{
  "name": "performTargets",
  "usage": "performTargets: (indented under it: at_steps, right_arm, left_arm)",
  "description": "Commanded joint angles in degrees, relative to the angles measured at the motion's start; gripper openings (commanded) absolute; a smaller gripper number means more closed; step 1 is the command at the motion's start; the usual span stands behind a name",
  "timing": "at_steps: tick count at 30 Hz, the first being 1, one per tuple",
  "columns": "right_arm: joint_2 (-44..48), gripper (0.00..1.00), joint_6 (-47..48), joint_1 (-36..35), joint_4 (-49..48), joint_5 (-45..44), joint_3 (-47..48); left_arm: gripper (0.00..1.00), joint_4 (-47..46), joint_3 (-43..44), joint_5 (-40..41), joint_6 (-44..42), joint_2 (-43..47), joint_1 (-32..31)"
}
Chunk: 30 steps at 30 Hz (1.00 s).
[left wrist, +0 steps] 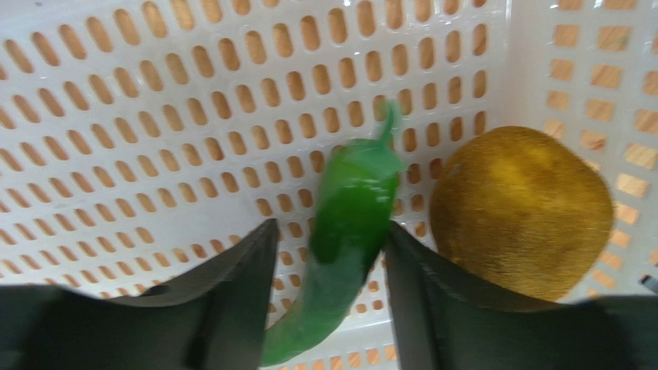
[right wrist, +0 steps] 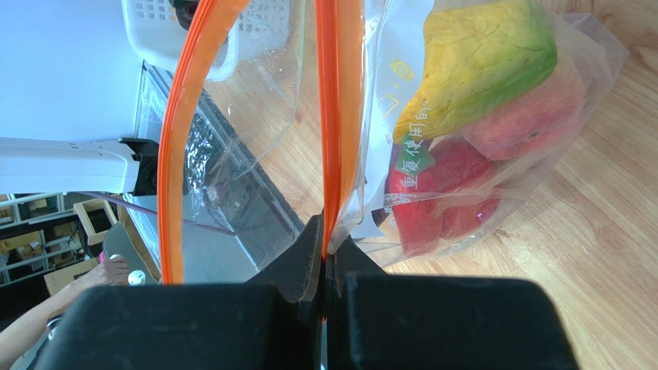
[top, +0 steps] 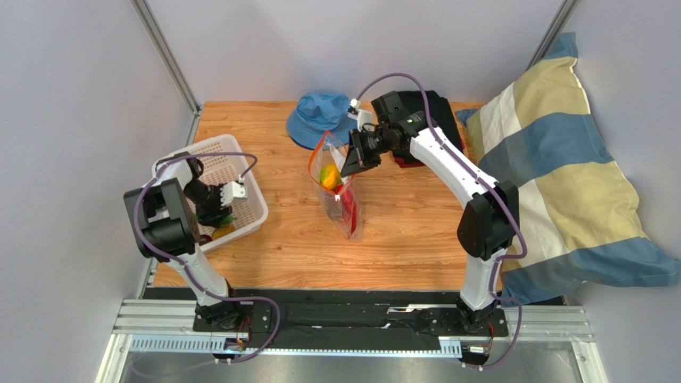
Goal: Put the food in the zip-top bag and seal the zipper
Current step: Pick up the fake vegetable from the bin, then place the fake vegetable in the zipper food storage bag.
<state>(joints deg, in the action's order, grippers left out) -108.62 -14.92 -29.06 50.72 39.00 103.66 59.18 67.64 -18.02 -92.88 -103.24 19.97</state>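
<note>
On the wooden counter, my left tool is open inside the white basket, with fingers on both sides of the green chili. Farther, the right tool is clamped on the zipper of the zip-top bag, with food inside.

The zip-top bag stands open-mouthed, one zipper strip pinched in the right claw. Behind the bag a blue hat crowds it; left of the bag, bare table runs to the white basket; nearer than the bag the table lies open.
</note>
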Motion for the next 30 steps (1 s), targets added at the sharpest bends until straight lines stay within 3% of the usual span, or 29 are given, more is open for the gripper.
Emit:
performTargets:
  at_steps: [1,2,7,8,12,16,18,19,20,21,23,24,26,30]
  right_arm:
    - [-0.3,0.00,0.6,0.1,0.2,0.4,2.3]
    - [-0.2,0.00,0.7,0.2,0.2,0.4,2.3]
    - [0.2,0.00,0.6,0.2,0.2,0.3,2.4]
    - [0.2,0.00,0.7,0.2,0.2,0.2,2.4]
    - [0.6,0.00,0.6,0.2,0.0,0.1,2.1]
    - [0.5,0.00,0.4,0.2,-0.3,0.2,1.6]
    - [0.4,0.00,0.0,0.2,-0.4,0.3,1.7]
    - [0.4,0.00,-0.2,0.2,-0.4,0.3,1.7]
    - [0.3,0.00,-0.2,0.2,-0.5,0.5,1.8]
    - [0.3,0.00,-0.4,0.2,-0.6,0.5,1.9]
    - [0.4,0.00,-0.5,0.2,-0.8,0.5,2.1]
    - [0.6,0.00,-0.6,0.3,-0.9,0.5,2.1]
    - [0.8,0.00,-0.8,0.2,-1.2,0.5,1.7]
    - [1.0,0.00,-0.7,0.2,-1.8,0.5,1.7]
  left_arm:
    - [0.49,-1.4,2.5,-2.8,0.1,0.5,-0.3]
    - [0.39,-0.8,3.4,-3.5,1.0,0.8,-0.3]
    - [0.24,5.3,14.3,-12.5,9.4,5.1,-0.2]
    - [0.17,7.2,16.3,-14.3,11.4,5.6,-0.3]
    - [0.10,10.9,28.0,-23.6,22.6,8.4,-1.7]
    - [0.07,5.7,34.7,-30.7,48.5,12.4,-6.4]
    - [0.11,-1.7,36.2,-38.1,60.4,15.2,-9.5]
    - [0.12,-5.2,35.6,-40.4,72.8,16.3,-11.0]
    - [0.06,-15.5,34.3,-40.8,80.6,17.5,-12.7]
    - [0.03,-20.3,31.1,-36.8,94.7,20.2,-14.6]
    - [0.00,-32.2,27.7,-32.5,104.4,22.8,-19.8]
    - [0.00,-36.1,24.0,-27.1,113.2,25.3,-23.2]
    - [0.00,-46.4,20.5,-21.3,120.3,27.4,-29.3]
    - [0.00,-55.0,13.9,-7.1,131.9,29.7,-38.4]
